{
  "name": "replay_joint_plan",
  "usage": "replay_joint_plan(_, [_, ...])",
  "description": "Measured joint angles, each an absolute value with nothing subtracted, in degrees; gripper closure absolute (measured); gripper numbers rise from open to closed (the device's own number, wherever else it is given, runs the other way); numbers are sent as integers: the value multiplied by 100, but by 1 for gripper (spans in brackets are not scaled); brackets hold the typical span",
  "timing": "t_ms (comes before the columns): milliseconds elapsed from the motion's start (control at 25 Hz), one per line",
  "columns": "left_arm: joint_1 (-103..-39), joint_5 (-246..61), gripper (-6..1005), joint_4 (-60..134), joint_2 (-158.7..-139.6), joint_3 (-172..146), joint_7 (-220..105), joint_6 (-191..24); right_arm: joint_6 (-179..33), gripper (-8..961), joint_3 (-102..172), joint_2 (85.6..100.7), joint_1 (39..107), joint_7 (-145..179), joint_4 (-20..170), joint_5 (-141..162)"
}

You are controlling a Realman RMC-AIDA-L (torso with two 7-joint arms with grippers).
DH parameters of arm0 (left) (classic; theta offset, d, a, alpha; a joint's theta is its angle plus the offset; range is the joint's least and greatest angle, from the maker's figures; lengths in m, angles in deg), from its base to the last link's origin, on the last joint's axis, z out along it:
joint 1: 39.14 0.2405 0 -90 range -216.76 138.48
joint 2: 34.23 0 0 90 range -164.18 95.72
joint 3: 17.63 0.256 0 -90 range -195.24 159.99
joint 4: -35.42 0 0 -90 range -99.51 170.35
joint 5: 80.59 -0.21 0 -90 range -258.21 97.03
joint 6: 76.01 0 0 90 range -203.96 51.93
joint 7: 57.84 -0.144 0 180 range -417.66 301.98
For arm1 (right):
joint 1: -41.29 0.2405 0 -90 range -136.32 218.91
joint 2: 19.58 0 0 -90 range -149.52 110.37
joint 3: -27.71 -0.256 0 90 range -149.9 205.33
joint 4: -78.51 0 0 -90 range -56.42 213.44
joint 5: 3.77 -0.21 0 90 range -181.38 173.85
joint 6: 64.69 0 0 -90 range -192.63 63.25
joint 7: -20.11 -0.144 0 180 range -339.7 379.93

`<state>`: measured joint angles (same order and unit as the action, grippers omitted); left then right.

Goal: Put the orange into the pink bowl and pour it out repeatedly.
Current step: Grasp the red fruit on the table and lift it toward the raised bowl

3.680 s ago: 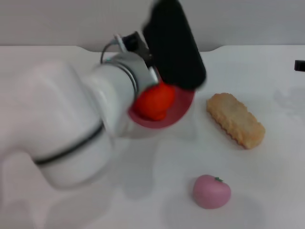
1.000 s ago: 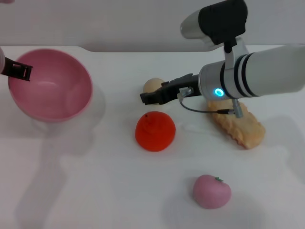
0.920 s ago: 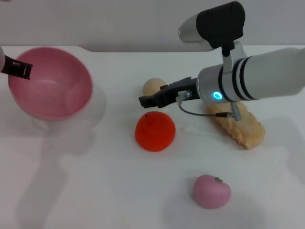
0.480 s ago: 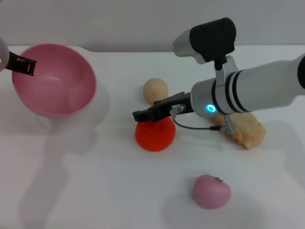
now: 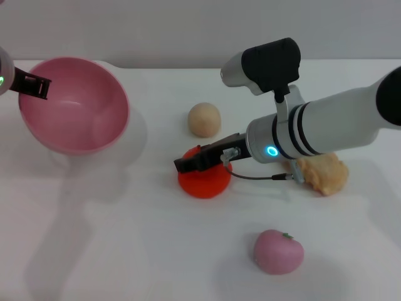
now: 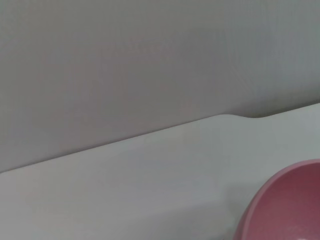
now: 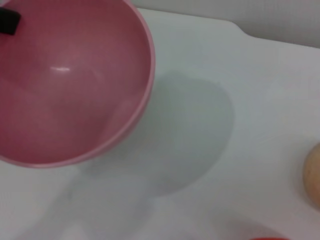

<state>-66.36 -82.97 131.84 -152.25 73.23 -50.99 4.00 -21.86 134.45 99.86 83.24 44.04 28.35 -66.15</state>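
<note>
Right hand [image 5: 188, 164] over the orange [image 5: 203, 180] on tabletop [image 5: 125, 238], grip can't tell, left hand [image 5: 32, 86] pinching pink bowl [image 5: 75, 106] rim, far left.

Upper part of the orange [image 5: 203, 182] hidden behind the right gripper [image 5: 188, 164], its finger spacing unclear, biscuit [image 5: 322, 174] half covered by the right arm, left gripper [image 5: 31, 86] cut off at frame edge, grip on the pink bowl [image 5: 75, 106] indistinct.
</note>
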Motion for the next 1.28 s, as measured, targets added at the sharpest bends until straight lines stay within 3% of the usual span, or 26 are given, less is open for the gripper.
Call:
replay_joint_plan(520, [-6632, -8274, 956, 13184, -15222, 7324, -5141, 405, -2234, 360, 13487, 9967, 8364, 4405, 2946, -6579])
replay_joint_plan(840, [-6621, -8265, 956, 13184, -15217, 7315, -5194, 404, -2235, 708, 13493, 9954, 8360, 4429, 2896, -6553])
replay_joint_plan(1040, [-6614, -8252, 956, 13182, -15218, 7321, -5218, 365, -2184, 732, 13423, 9920, 8145, 4471, 2569, -6535])
replay_joint_plan(1280, [-6595, -8248, 956, 13163, -15227, 7334, -5225, 362, -1540, 760, 12851, 9913, 7141, 4026, 647, -5445])
